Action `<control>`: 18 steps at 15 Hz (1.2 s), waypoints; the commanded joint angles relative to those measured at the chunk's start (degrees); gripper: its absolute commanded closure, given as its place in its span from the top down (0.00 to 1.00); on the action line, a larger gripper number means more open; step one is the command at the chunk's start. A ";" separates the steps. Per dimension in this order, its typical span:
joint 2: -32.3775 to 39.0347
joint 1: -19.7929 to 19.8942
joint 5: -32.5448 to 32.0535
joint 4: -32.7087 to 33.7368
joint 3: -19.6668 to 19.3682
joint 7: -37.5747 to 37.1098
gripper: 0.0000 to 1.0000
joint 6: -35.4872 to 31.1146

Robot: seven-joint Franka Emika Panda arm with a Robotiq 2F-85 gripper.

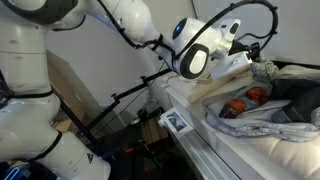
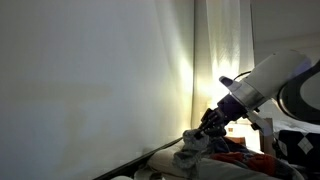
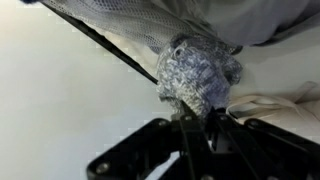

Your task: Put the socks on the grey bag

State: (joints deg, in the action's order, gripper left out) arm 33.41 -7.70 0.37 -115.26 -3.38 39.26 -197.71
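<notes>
My gripper (image 3: 196, 118) is shut on a dark blue-grey sock (image 3: 195, 72), which bunches up just past the fingertips in the wrist view. In an exterior view the gripper (image 2: 208, 128) points down and left, and the same sock (image 2: 190, 150) hangs from it. An orange-red sock (image 1: 243, 102) lies on the light grey bag (image 1: 262, 127), just below and beside the gripper (image 1: 252, 63). Grey fabric of the bag (image 3: 255, 18) fills the top of the wrist view.
A cream-coloured cloth (image 3: 275, 105) lies to the right of the held sock. The bag rests on a white padded surface (image 1: 225, 152). A small framed picture (image 1: 178, 122) and black stands (image 1: 120, 100) are beside it. A pale wall (image 2: 90, 80) is close behind.
</notes>
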 commanded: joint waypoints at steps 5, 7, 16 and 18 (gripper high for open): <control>2.38 -18.80 7.98 0.22 -20.42 0.92 0.03 7.92; 2.90 -22.14 7.10 0.00 -23.48 0.52 0.03 10.85; 1.14 -11.74 -15.68 1.39 -13.20 -10.63 0.03 18.47; 0.87 -9.96 -18.83 1.54 -11.86 -12.30 0.03 18.65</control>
State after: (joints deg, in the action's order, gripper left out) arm 35.69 -20.41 -13.94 -114.07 -17.43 29.73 -182.14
